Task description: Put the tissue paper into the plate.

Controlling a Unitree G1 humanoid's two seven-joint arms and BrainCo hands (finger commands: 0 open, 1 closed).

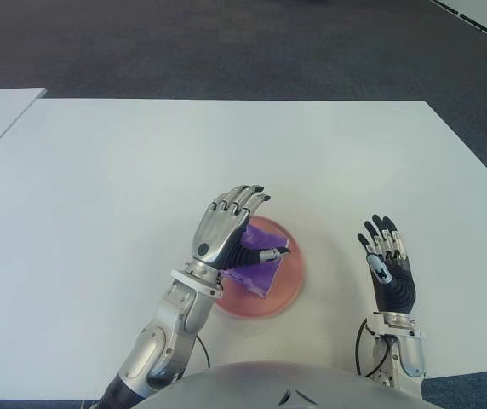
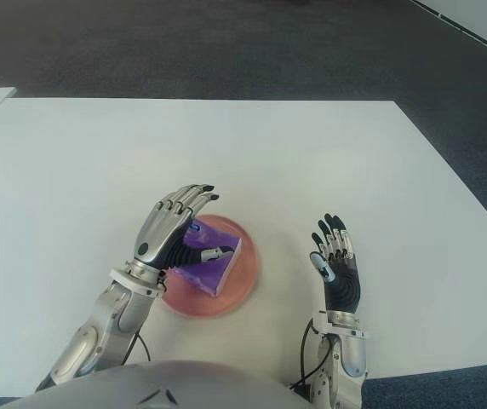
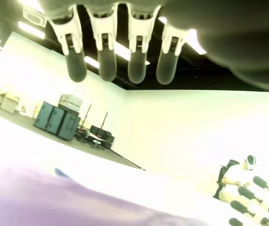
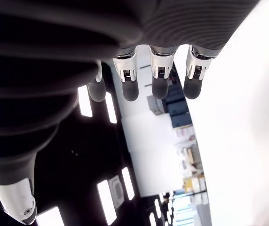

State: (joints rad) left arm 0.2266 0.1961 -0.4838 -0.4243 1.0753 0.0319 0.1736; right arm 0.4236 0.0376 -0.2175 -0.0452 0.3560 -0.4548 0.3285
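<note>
No brand, label or writing can be read on anything in view. The tissue paper [image 1: 256,260], a purple packet, lies in the pink plate [image 1: 286,290] on the white table [image 1: 141,170], near the robot's edge. The left hand [image 1: 226,228] is over the plate's rim at about 10 o'clock from the plate's centre, its four fingers extended and lifted, the thumb [image 1: 269,254] reaching across the top of the packet; whether the thumb touches it cannot be told, and the fingers are not closed around it, so the hand grips nothing. The right hand [image 1: 390,271] shows at about 3 o'clock from the plate, well apart from it, palm up with fingers straight and nothing in it. The left wrist view adds what the eye views lack: four fingertips [image 3: 104,66] hang spread above a blurred purple mass of the tissue paper, with a gap between them, and the right hand shows far off across the table. The right wrist view shows only its own straight fingers [image 4: 159,84] against ceiling lights and the table.
</note>
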